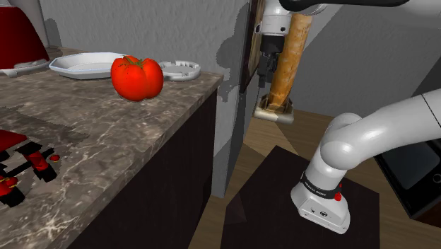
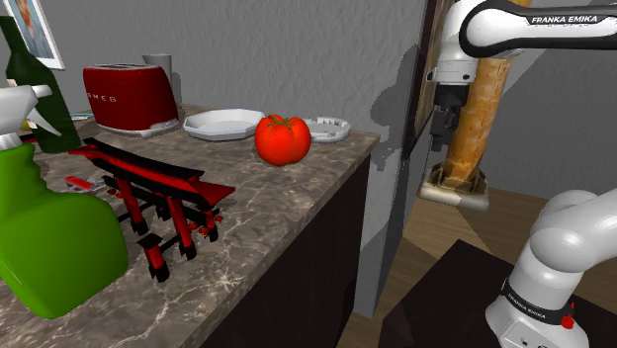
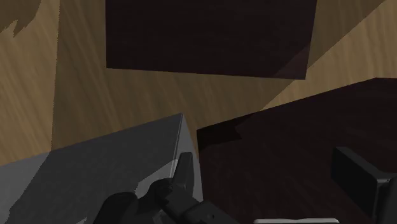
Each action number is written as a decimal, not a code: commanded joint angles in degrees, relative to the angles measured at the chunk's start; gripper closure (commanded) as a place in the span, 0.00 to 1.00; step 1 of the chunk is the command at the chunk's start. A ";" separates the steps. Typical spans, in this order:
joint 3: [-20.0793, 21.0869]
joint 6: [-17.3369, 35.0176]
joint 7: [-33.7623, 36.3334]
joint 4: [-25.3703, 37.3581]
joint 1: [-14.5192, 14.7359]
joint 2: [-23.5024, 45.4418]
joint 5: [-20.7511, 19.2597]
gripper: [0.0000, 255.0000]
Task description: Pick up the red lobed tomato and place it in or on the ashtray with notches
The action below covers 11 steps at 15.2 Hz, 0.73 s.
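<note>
**Tomato on the counter, pincer spread and off to the side**

The red lobed tomato [image 1: 136,78] sits on the marbled counter [image 1: 106,134] near its far corner. It stands upright with its green stalk end on top. Just behind it, toward the shoulder view's right, lies the pale ashtray [image 1: 180,71] with notches in its rim, nothing in it. Whether the two touch cannot be told. A white dish [image 1: 85,65] lies behind the tomato on the other side, and past that stands a red toaster [image 2: 129,97].

Nearer the camera in the second exterior view, a red rack [image 2: 148,198] lies on the counter, with a dark green bottle [image 2: 30,84] and a bright green spray bottle [image 2: 49,232] beside it.

The pincer [image 1: 266,69] hangs off the counter, well apart from the tomato, past the grey wall [image 1: 230,106] at the counter's end. It is up at about tomato height, in front of a tall tan post [image 1: 288,64]. In the wrist view its two black fingers [image 3: 184,173] stand apart with nothing between them, over the wooden floor [image 3: 83,83] and the dark stand [image 1: 283,205].
</note>
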 commanded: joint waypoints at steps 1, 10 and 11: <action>0.00 0.00 0.00 0.00 0.00 0.00 0.00 0.00; 11.88 15.14 24.99 -15.33 -1.00 -18.40 18.25 0.00; 13.77 17.18 27.85 -16.47 -1.00 -19.90 20.35 0.00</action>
